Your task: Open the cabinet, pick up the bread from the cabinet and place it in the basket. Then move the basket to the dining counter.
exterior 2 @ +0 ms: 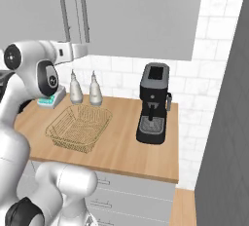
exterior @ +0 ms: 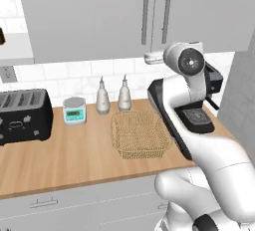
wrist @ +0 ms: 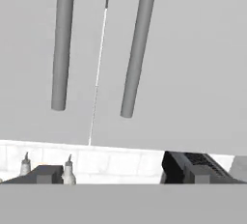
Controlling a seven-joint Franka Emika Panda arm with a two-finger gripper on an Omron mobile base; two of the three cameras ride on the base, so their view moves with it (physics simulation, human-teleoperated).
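Note:
The cabinet (exterior: 89,16) hangs on the wall above the worktop with both doors shut; its two long bar handles (wrist: 140,44) stand side by side at the door seam. My gripper (exterior: 151,57) is raised just under the cabinet's lower edge, below the handles, and is open with nothing between its fingers (wrist: 46,174). From the other side, the gripper (exterior 2: 80,50) points at the cabinet (exterior 2: 141,10). The tan mesh basket (exterior: 141,134) rests empty on the wooden worktop, below the gripper; it is the basket (exterior 2: 79,128) in the right base view. The bread is hidden. The dining counter is out of view.
Two grey bottles (exterior: 113,95) stand against the tiled wall behind the basket. A small scale (exterior: 74,110) and a black toaster (exterior: 22,115) sit to the left. A black coffee machine (exterior 2: 154,103) stands to the right, near a tall grey side wall (exterior 2: 228,147).

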